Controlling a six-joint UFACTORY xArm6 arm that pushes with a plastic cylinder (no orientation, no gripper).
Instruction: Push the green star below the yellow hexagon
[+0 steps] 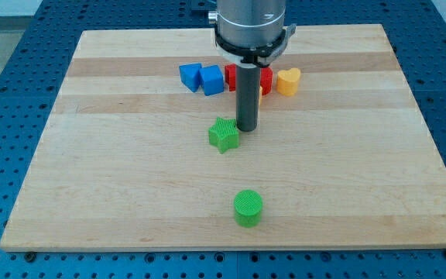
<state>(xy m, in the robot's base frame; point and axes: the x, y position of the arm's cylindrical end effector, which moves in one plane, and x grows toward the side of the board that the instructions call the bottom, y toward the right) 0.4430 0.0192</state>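
Note:
The green star lies near the middle of the wooden board. My tip stands just to the star's right and slightly above it in the view, touching or almost touching it. The yellow hexagon is mostly hidden behind the rod; only a sliver of yellow shows at the rod's right edge, above the star in the view.
Near the view's top stands a row of blocks: two blue blocks, a red block partly behind the rod, another red piece, and a yellow heart. A green cylinder sits near the view's bottom.

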